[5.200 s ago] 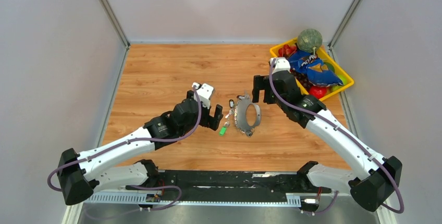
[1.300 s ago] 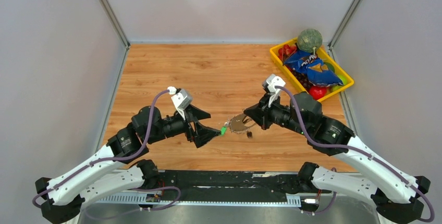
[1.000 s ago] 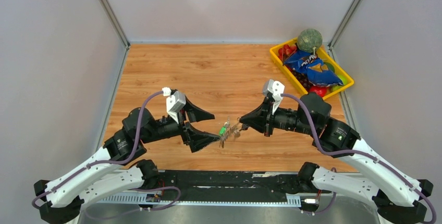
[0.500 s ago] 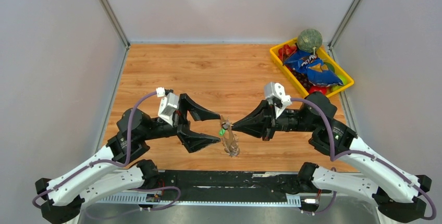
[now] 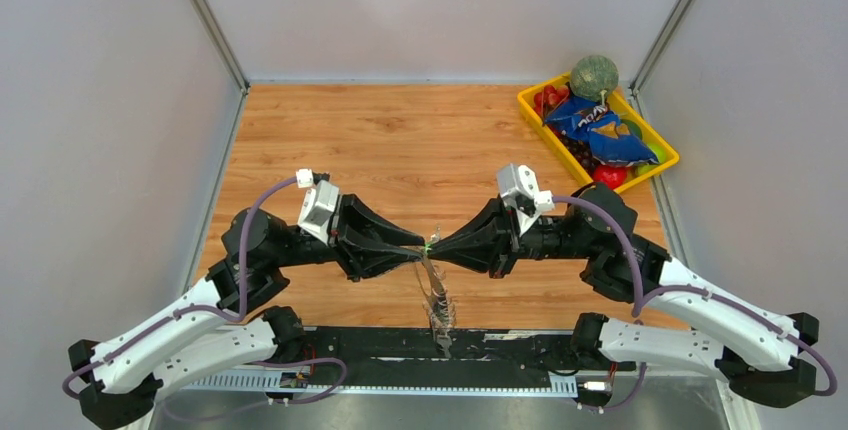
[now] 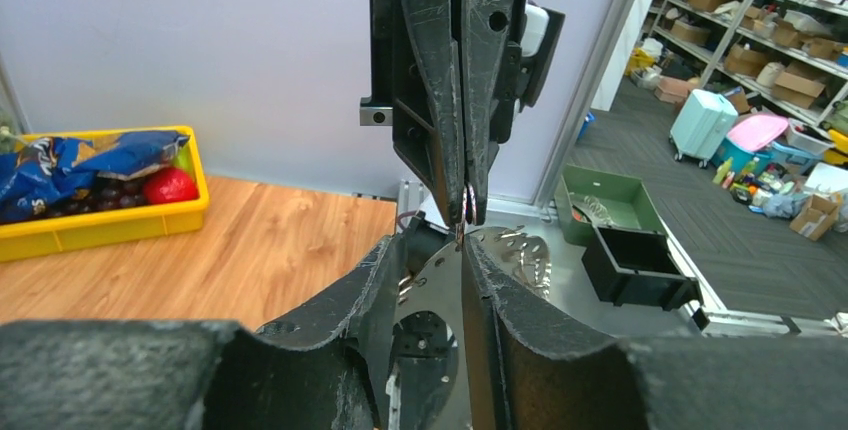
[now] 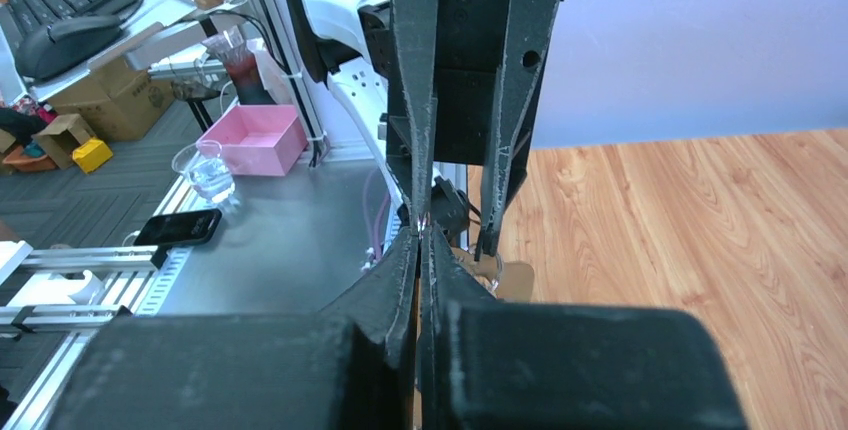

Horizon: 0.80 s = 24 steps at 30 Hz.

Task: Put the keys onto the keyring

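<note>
My two grippers meet tip to tip above the table's front part. The right gripper (image 5: 438, 247) is shut on the edge of the flat keyring (image 5: 437, 298), which hangs below it with its fringe of silver keys (image 6: 520, 248). At the meeting point shows a speck of the green tag of the keys (image 5: 427, 246); the rest of that bunch I cannot tell apart from the hoop's keys. The left gripper (image 5: 415, 248) is mostly closed. A gap still shows between its fingertips (image 6: 437, 242), and one finger (image 6: 478, 280) lies beside the keyring. From the right wrist, its jaws (image 7: 450, 238) stand apart.
A yellow bin (image 5: 530, 108) with a melon, a blue snack bag and red fruit stands at the back right corner, also seen as the yellow bin (image 6: 100, 225) from the left wrist. Grey walls close in the wooden table (image 5: 350, 140) on three sides.
Both grippers lifted and came together nose to nose. The left jaws narrowed from wide open. The keyring was lifted and now hangs higher, toward the table's near edge.
</note>
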{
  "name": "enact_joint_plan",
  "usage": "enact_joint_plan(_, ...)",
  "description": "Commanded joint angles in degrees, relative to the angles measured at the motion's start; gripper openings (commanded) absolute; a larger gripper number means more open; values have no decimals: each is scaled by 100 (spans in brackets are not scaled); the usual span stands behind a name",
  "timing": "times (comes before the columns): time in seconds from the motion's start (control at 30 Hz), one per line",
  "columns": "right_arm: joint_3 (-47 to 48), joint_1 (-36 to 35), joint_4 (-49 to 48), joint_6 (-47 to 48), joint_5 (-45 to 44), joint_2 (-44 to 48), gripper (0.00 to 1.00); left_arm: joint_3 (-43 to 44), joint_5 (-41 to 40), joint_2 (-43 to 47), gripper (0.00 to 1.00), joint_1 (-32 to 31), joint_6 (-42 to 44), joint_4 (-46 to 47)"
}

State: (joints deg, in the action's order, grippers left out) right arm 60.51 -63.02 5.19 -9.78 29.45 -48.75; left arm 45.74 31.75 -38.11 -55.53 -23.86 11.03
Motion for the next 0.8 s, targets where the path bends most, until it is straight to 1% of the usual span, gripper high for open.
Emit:
enact_joint_plan(0.0,131,-276,-791,-54,-517,210,0,-11,94,80,38,-2,41,156)
enact_joint_plan(0.07,104,-381,-792,-37,-701,261,0,-8,38,155,43,-2,59,104)
enact_joint_plan(0.1,92,-411,-792,-22,-752,282,0,-11,-32,172,52,-2,68,71)
enact_joint_plan(0.13,74,-443,-792,-18,-812,301,0,-7,-61,214,58,-6,71,56)
enact_joint_plan(0.17,63,-469,-792,-3,-861,312,0,0,-129,233,69,-10,71,44)
enact_joint_plan(0.23,36,-515,-803,2,-930,309,0,9,-176,287,79,-3,63,50)
enact_joint_plan(0.3,3,-563,-864,-6,-1042,289,0,18,-185,307,85,-2,15,106)
enact_joint_plan(0.43,-136,-747,-1150,-32,-1397,279,0,9,-185,325,87,-2,-153,304)
enact_joint_plan(0.6,-364,-1051,-1628,34,-1786,232,0,-2,-261,338,86,-2,-285,486)
enact_joint_plan(0.77,-417,-1424,-1823,273,-2338,182,0,35,-313,362,84,-2,-297,438)
